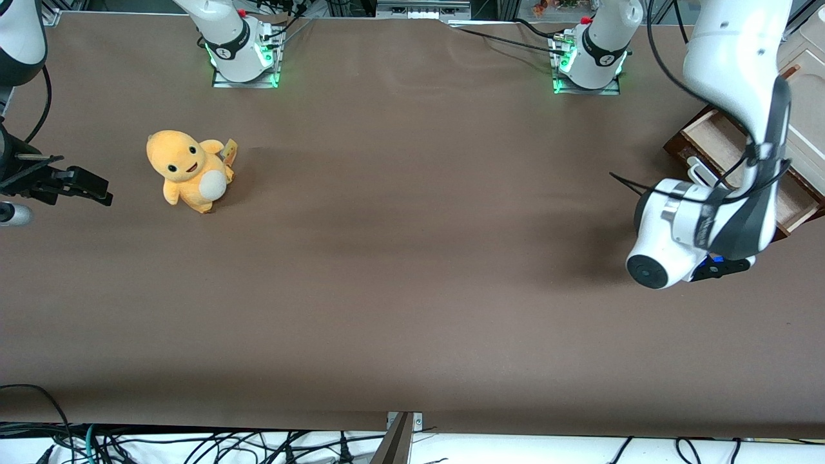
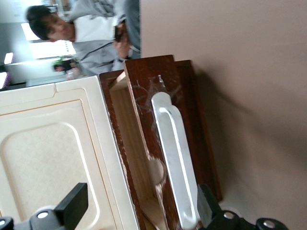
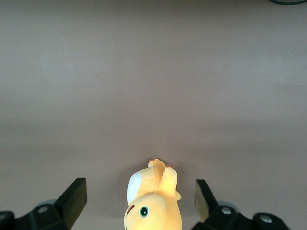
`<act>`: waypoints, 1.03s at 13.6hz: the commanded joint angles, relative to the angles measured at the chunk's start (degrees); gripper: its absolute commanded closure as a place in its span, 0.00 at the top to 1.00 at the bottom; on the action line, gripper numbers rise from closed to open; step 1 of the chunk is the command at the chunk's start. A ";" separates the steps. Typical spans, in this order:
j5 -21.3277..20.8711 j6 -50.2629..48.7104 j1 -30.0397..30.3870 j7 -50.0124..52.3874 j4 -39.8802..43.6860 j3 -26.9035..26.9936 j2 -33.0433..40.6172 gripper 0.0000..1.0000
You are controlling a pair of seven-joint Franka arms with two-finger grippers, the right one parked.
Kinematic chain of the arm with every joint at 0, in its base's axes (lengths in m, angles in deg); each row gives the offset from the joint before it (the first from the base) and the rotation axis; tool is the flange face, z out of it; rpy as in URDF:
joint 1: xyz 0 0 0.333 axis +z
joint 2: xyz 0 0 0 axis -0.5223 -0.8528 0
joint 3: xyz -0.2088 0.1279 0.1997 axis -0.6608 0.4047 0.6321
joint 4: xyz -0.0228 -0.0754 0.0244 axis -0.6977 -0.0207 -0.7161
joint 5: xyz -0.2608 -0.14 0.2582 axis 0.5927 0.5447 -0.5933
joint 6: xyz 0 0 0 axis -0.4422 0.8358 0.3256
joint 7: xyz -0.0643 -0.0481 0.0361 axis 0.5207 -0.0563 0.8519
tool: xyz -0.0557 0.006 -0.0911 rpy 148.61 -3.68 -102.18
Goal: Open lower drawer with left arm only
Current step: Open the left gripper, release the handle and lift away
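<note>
left arm (image 1: 741, 77) hiding lower drawer (image 1: 712, 138)

My left arm (image 1: 741, 96) reaches down at the working end of the table (image 1: 412, 290), its gripper (image 1: 722, 267) hanging just in front of the upper drawer (image 1: 741, 161), which stands pulled out. A yellow plush toy (image 1: 188, 170) sits toward the parked arm's end.
</note>
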 commanded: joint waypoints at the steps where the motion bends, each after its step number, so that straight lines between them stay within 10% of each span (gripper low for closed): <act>1: 2.54 -0.65 -0.20 -6.85 3.21 -3.11 2.04 1.00; 11: 28.27 0.14 1.64 -19.17 8.94 -1.56 17.23 1.00; 14: 29.53 0.14 1.38 -20.93 7.27 -1.72 22.52 1.00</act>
